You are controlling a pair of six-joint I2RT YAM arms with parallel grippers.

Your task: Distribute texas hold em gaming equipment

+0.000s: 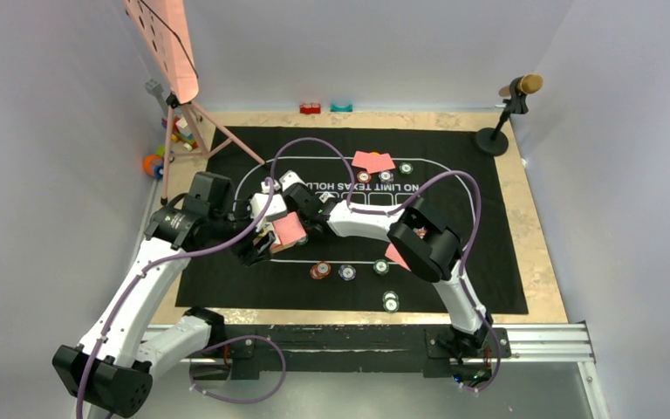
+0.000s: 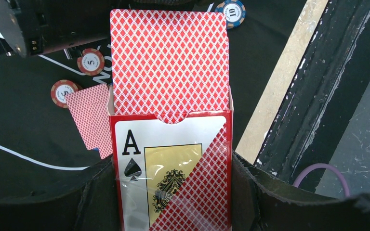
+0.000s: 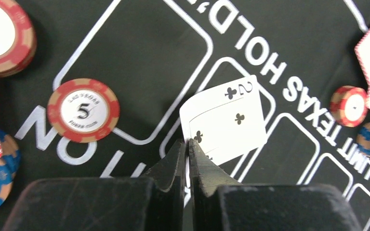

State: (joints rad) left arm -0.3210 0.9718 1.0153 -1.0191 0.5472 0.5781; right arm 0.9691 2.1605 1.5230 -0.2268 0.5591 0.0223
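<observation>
Top external view, starting at the near edge of the black mat (image 1: pixel 227 279): a green chip stack (image 1: pixel 390 301) sits lowest in the frame. Just above it runs a row of three: a red chip pile (image 1: pixel 319 271), a blue-grey chip (image 1: pixel 346 271) and a green chip (image 1: pixel 381 266). A pink-backed card (image 1: pixel 394 255) peeks out beside the right arm's elbow.

Up to mid-frame, and both arms meet left of centre. On the left wrist view, the left gripper (image 2: pixel 173 207) is clamped on a red card box (image 2: pixel 173 163) with an ace of spades on its front. It is upright at bottom centre, and the deck (image 2: pixel 169 62) stands halfway out of the open top, backs to the camera. Behind it on the mat lie a face-down card (image 2: pixel 90 120) at left, two red 5 chips (image 2: pixel 90 61) above that, and a blue 10 chip (image 2: pixel 231 12) at the top edge.

Over to the right wrist view: the right gripper (image 3: pixel 189 154) is pinched tight on a corner of the two of clubs (image 3: pixel 226 120), face to the camera. Whether its far end touches the mat I cannot tell.

Far side, top view again: overlapping pink cards (image 1: pixel 373 161), with three far chips (image 1: pixel 386 175) just below them in the frame. Beyond the mat, toy blocks (image 1: pixel 311 108) sit by the back wall.
</observation>
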